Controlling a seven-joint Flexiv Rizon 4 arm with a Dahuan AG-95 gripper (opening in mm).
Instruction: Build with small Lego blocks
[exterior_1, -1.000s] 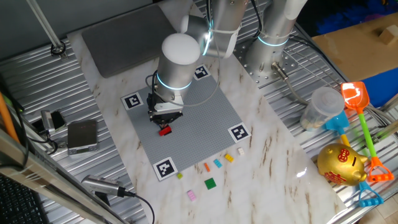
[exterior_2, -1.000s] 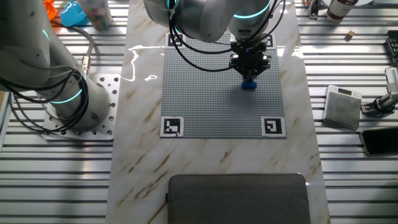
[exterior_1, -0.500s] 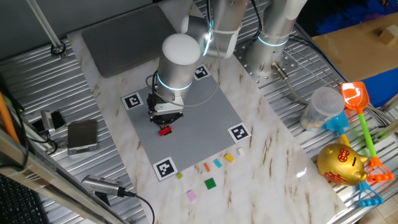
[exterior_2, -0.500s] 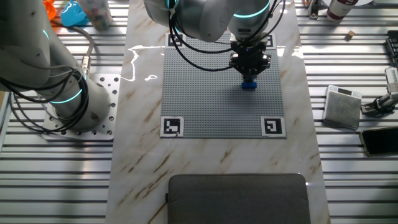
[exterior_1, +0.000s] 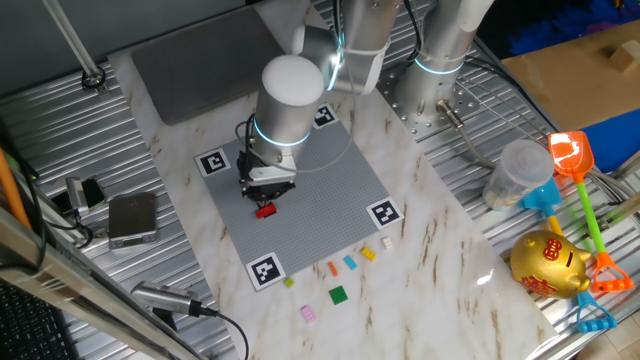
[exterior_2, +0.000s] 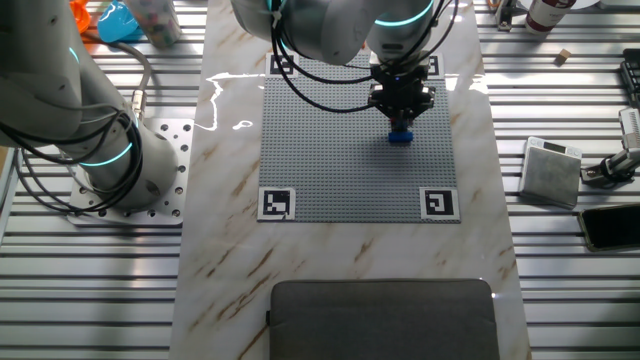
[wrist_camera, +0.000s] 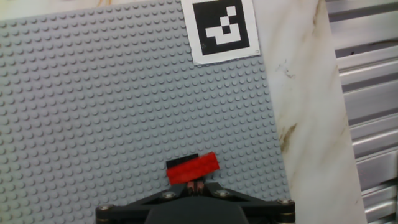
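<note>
A red brick (wrist_camera: 193, 168) sits on the grey studded baseplate (wrist_camera: 93, 112), with a black edge showing along its far side. In the other fixed view the same spot shows a blue brick (exterior_2: 401, 136). My gripper (wrist_camera: 198, 185) stands straight above it, fingertips pressed together and touching the red brick's (exterior_1: 265, 210) near edge. Gripper (exterior_1: 265, 198) and gripper (exterior_2: 401, 122) hide part of the stack. Loose small Lego blocks lie in front of the plate: orange (exterior_1: 333, 268), light blue (exterior_1: 350, 263), yellow (exterior_1: 369, 254), white (exterior_1: 388, 242), green (exterior_1: 339, 294), pink (exterior_1: 309, 314).
The baseplate (exterior_1: 310, 200) carries black-and-white markers (exterior_1: 264, 271) at its corners. A grey pad (exterior_1: 200, 50) lies behind it, a grey box (exterior_1: 132, 218) to the left. A second arm's base (exterior_1: 435, 90), a plastic cup (exterior_1: 515, 172), toy shovels (exterior_1: 580, 190) and a gold piggy bank (exterior_1: 548, 263) stand at the right.
</note>
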